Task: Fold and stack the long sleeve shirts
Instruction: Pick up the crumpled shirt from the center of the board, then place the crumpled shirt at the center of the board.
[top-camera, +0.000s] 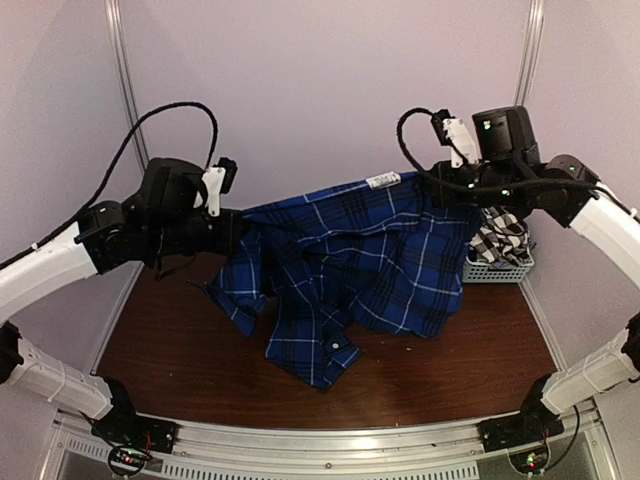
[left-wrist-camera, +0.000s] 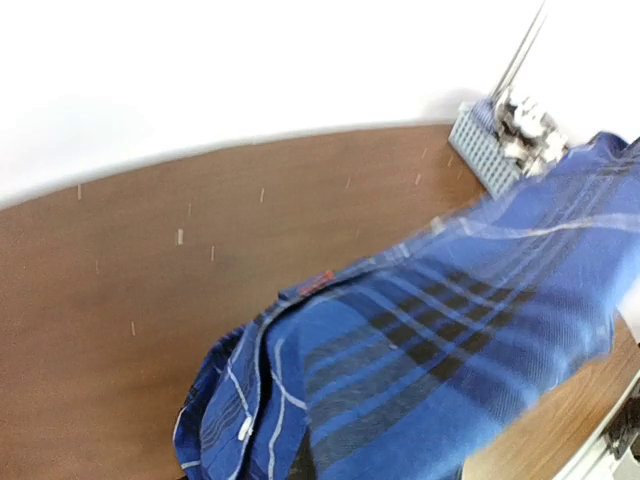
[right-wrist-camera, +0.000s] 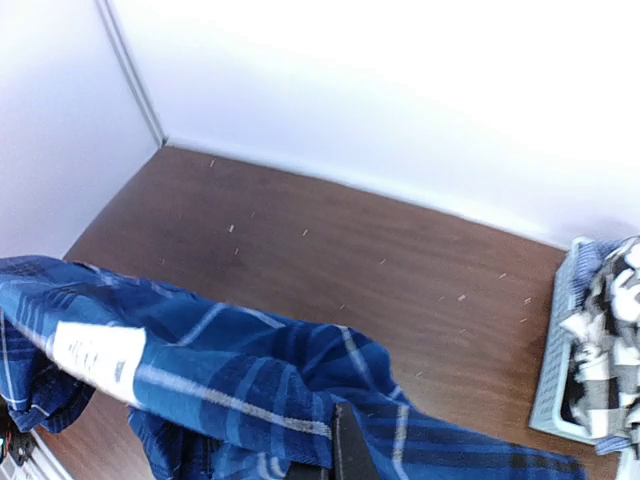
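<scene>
1. Your left tool (top-camera: 236, 224) is pressed together on the blue plaid shirt (top-camera: 370, 260). It pinches the cloth's left edge, well above the counter (top-camera: 460, 360).
2. Your right tool (top-camera: 442, 186) is also pressed together, pinching the same shirt at its upper right edge, higher than the left tool.
3. The blue plaid shirt hangs spread between the two tools. Its top edge rises from left to right.
4. A white label (top-camera: 382, 181) sits on that top edge, close to the right tool.
5. The shirt's lower part sags onto the counter. A sleeve end with its cuff lies flat near the front middle, and a bunched fold droops below the left tool.
6. In your left wrist view the blue cloth fills the lower right and is blurred. A dark fingertip shows at the bottom edge there.
7. In your right wrist view the cloth crosses the bottom with the label at the left. One dark finger shows at the bottom edge, with cloth against it.
8. The black-and-white check shirt (top-camera: 502, 238) lies crumpled in the grey basket (top-camera: 497, 271) at the counter's far right. It bulges above the rim.
9. You cannot tell whether the blue shirt touches the basket.
</scene>
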